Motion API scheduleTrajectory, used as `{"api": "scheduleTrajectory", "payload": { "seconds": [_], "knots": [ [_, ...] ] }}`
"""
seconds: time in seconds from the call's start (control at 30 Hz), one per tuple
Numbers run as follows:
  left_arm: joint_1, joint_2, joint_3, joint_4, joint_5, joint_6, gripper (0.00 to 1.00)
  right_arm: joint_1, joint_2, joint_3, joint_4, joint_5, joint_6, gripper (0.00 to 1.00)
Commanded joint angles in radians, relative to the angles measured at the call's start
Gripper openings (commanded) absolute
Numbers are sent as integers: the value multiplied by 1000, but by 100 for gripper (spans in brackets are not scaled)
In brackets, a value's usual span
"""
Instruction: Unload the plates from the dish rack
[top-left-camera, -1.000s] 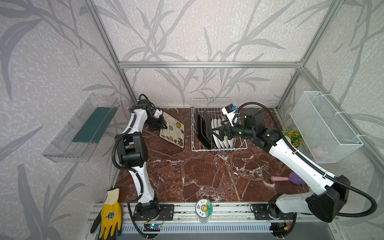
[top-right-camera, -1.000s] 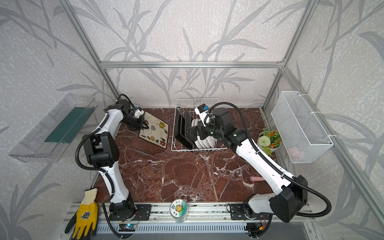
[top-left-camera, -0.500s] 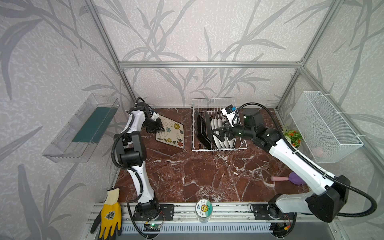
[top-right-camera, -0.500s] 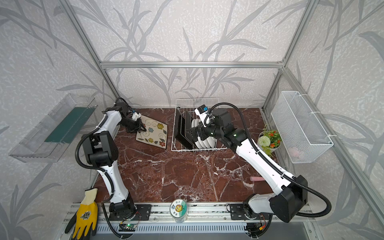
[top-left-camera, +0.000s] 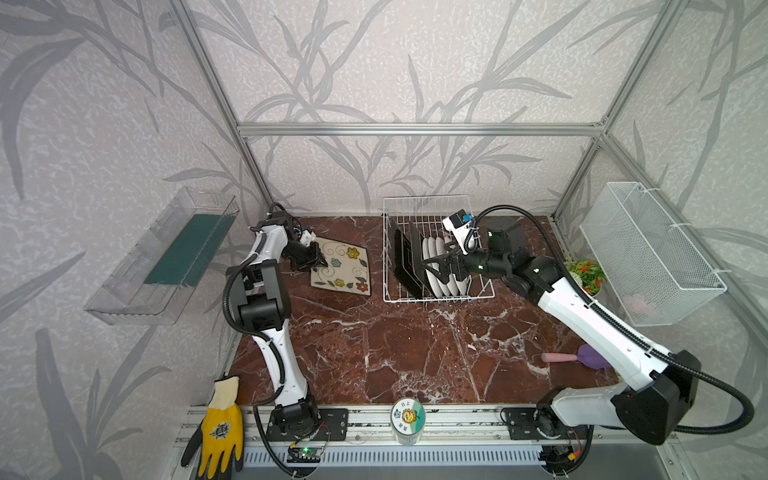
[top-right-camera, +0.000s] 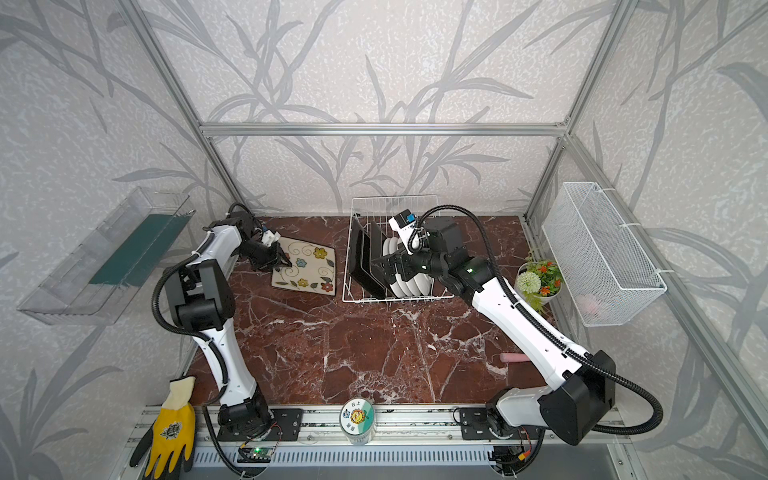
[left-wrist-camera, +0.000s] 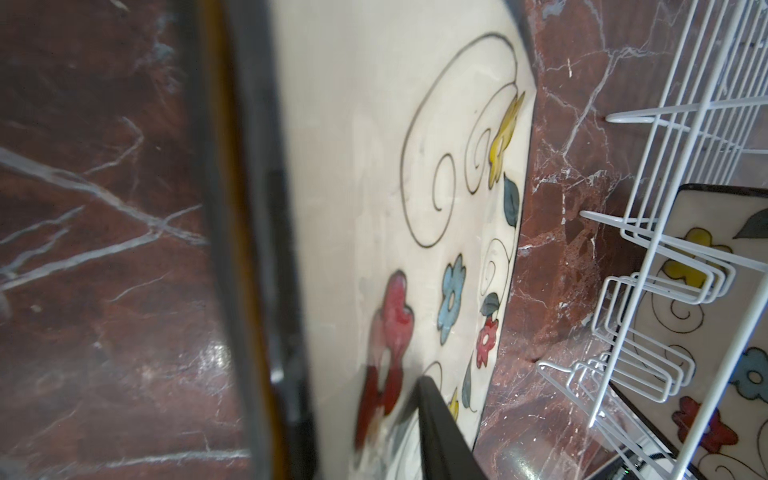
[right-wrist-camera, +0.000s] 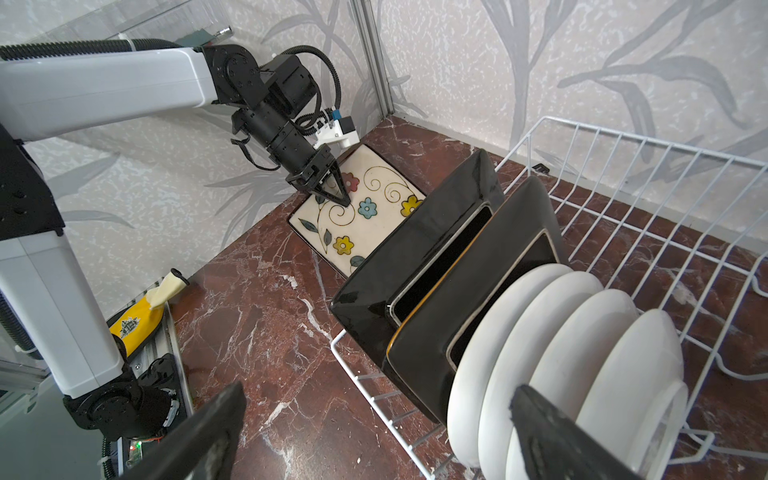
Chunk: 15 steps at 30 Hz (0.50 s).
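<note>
A rounded-square plate (top-left-camera: 340, 270) (top-right-camera: 305, 268) with a cream flower-and-swirl face is slightly tilted, its left rim still off the table, left of the dish rack (top-left-camera: 428, 199) (top-right-camera: 395, 199). My left gripper (top-left-camera: 321, 264) (right-wrist-camera: 343, 199) is at this plate's left rim. One finger (left-wrist-camera: 436, 415) hovers over the face and the other is hidden, so its grip is unclear. In the rack stand two black-backed plates (right-wrist-camera: 415, 257) (top-left-camera: 405, 257) and several round white plates (right-wrist-camera: 582, 345) (top-left-camera: 446, 286). My right gripper (right-wrist-camera: 374, 436) (top-left-camera: 432, 266) is open wide at their near edges, touching none.
A white mesh basket (top-left-camera: 648, 253) hangs on the right wall above a flower pot (top-left-camera: 586, 272). A pink-handled purple tool (top-left-camera: 582, 357) lies front right. A labelled jar (top-left-camera: 408, 415) and a yellow glove (top-left-camera: 220, 419) sit at the front rail. A clear shelf (top-left-camera: 166, 257) hangs left.
The flowered plate has gone from steeply tilted to slightly tilted, with my left gripper lowering at its left rim. The right arm has stayed still.
</note>
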Motion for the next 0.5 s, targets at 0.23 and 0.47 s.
{"api": "scheduleTrajectory", "payload": {
  "seconds": [0.23,0.47],
  "knots": [
    [13,86,65,-29,-99,25,32,5,-22,8,12,-9,9,99],
    [20,132,98,-50,-108,41,38,5,-18,12,2,-16,9,99]
  ]
}}
